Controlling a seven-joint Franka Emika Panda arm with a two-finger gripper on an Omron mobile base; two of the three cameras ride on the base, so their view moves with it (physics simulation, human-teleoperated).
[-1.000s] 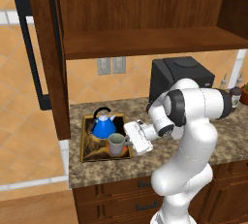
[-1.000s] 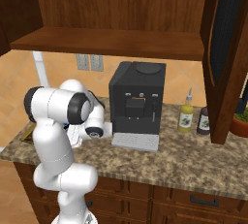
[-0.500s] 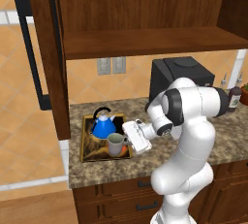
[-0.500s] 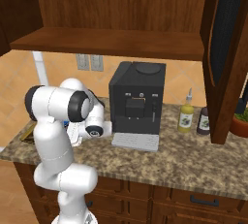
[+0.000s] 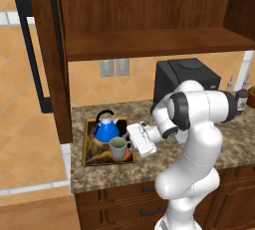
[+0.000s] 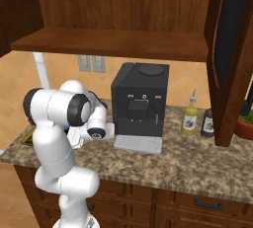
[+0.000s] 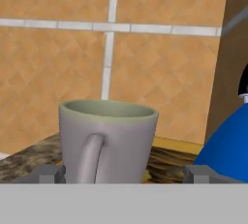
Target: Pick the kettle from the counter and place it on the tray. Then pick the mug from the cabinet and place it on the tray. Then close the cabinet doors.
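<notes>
The mug (image 5: 118,148) is seen upright on the tray (image 5: 90,158), at the tray's near right part, with its loop handle turned toward the end effector (image 5: 130,141). In the hand view the mug (image 7: 107,139) stands between the two dark fingertips (image 7: 47,173), which are spread wide to either side of it with a gap only on the right side; nothing is held. The mug is therefore judged to be set down and released. The end effector lies just beside the mug on its right, pointing roughly level along the counter (image 5: 229,144). A straight retreat away from the mug is judged to be the move called for, and the handle lies in that line.

The kettle (image 5: 106,128) stands on the tray just behind the mug, close to it; whether they touch cannot be told. In the hand view the kettle's blue flank (image 7: 227,145) appears just beyond the right fingertip, so a sideways swing is judged a risk.

Both things are thus on the tray, and only the doors are judged to remain. The left door (image 5: 47,55) stands open, swung out beside the tray, with its black bar handle on the outer side. The right door (image 6: 236,49) also stands open at the far side. Between them a black coffee machine (image 6: 139,106) stands on the counter beside the arm, with two bottles (image 6: 189,119) beyond it. The shelf (image 5: 154,44) overhead is bare.
</notes>
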